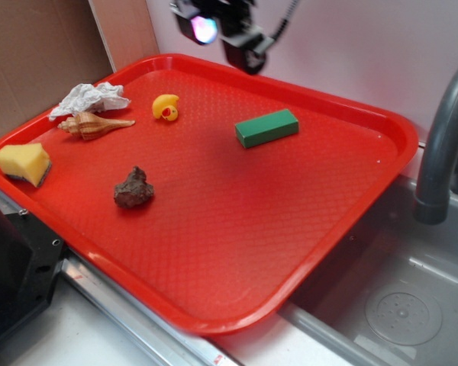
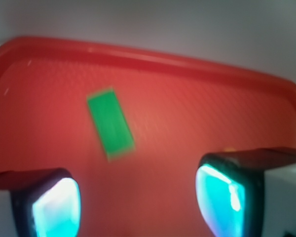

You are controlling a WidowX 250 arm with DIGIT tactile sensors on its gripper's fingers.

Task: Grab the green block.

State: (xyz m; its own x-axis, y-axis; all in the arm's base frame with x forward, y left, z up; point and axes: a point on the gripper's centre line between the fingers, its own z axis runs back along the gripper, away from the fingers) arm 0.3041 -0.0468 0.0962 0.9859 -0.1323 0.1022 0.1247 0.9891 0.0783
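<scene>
The gripper [image 2: 138,202] hangs high above the far edge of the red tray [image 1: 214,305], its two glowing fingers [image 2: 56,207] spread wide with nothing between them. Seen from the wrist, the green block [image 2: 111,123] lies ahead of the open jaws and a little toward the left finger, flat on the tray and turned at a slant to the line between the fingers. In the exterior view the green block [image 1: 267,127] sits alone, with the rubber duck [image 1: 166,107] off to one side of it, and the dark rock [image 1: 133,188], shell [image 1: 95,125], crumpled paper [image 1: 91,97] and yellow sponge [image 1: 23,162] farther from it still. The likely trouble is alignment: descending without rotating could land a finger on the block's top face or nudge it sideways, since the block is low and slides easily on the tray.
</scene>
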